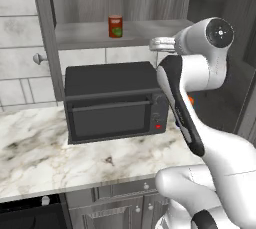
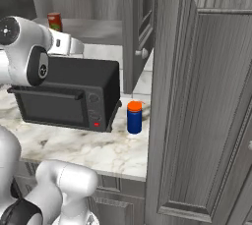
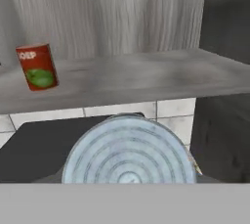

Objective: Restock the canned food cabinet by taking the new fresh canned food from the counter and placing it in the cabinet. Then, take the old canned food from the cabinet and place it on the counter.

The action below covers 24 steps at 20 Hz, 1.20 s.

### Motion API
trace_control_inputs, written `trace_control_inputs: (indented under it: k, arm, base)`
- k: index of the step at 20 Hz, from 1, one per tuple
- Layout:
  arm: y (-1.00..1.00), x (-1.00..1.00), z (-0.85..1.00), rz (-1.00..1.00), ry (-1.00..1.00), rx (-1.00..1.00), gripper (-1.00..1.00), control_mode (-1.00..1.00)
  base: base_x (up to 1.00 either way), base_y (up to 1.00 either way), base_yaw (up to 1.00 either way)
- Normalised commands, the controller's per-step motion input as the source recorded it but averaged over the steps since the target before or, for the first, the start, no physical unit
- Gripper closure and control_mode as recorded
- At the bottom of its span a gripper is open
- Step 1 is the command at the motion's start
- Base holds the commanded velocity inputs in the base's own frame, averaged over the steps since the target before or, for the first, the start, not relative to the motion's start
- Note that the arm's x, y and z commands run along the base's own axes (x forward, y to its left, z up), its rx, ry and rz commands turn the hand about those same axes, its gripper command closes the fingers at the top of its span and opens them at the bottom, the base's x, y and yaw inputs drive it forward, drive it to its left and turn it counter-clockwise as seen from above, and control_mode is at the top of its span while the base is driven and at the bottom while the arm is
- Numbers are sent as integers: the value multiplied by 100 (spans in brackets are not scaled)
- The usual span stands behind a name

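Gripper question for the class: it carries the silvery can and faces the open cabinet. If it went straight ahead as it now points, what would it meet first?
Probably the front edge of the cabinet's shelf board, since the silvery can sits slightly below shelf level. The red can stands well off to one side. Depth is uncertain.

Silvery can (image 3: 129,152) — cut off at the hand view's bottom, only its ringed top shows, label unseen; it hides the fingertips, so grip can't be read. Oven (image 3: 44,152) partly behind it. In left base view the arm (image 1: 187,100) covers the blue bottle — just an orange speck of cap (image 1: 191,101) shows. Red can (image 2: 54,21) tiny in right base view, label text unreadable.
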Motion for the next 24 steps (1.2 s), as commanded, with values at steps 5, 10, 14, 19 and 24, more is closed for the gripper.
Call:
trace_control_inputs:
  k: [5,10,14,19,24]
  arm:
    - [1,69,55,-2,1,-2,100,-100]
    - [-1,49,-28,0,4,0,100,-100]
    - [-11,79,-31,0,12,0,100,-100]
    - [-19,86,-1,0,14,0,100,-100]
    - [-10,80,-1,0,12,0,100,-100]
  base:
    - [0,0,0]
    - [0,0,0]
    - [0,0,0]
    - [0,0,0]
    - [0,0,0]
